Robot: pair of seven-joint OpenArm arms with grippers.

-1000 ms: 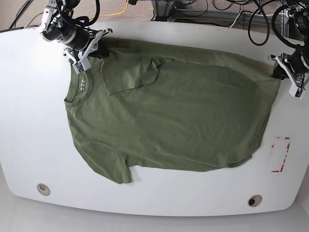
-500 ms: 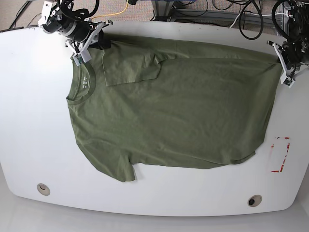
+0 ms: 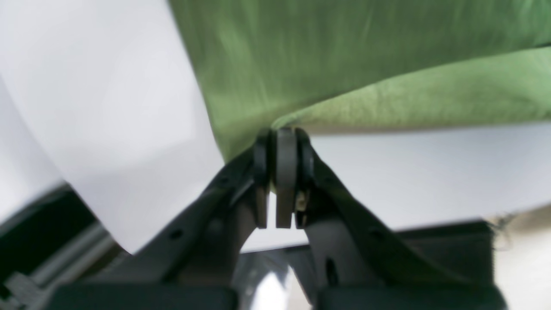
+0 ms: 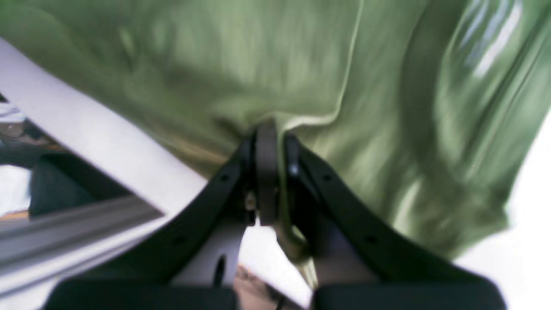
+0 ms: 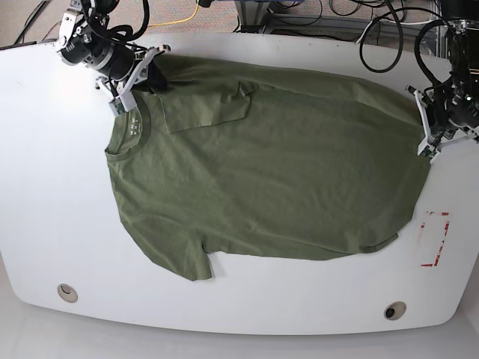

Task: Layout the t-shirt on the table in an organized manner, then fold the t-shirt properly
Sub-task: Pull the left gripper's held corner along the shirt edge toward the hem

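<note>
Pinching opposite edges of the wrinkled olive-green cotton t-shirt [image 5: 262,164], left end effector [image 5: 425,126] and right end effector [image 5: 138,75] are clamped on it, apparently folding it over on the glossy white counter [image 5: 45,187]

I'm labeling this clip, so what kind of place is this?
Probably a robotics lab: a white table carries a taped red rectangle, cables trail behind it, and two grippers hold a t-shirt.
</note>
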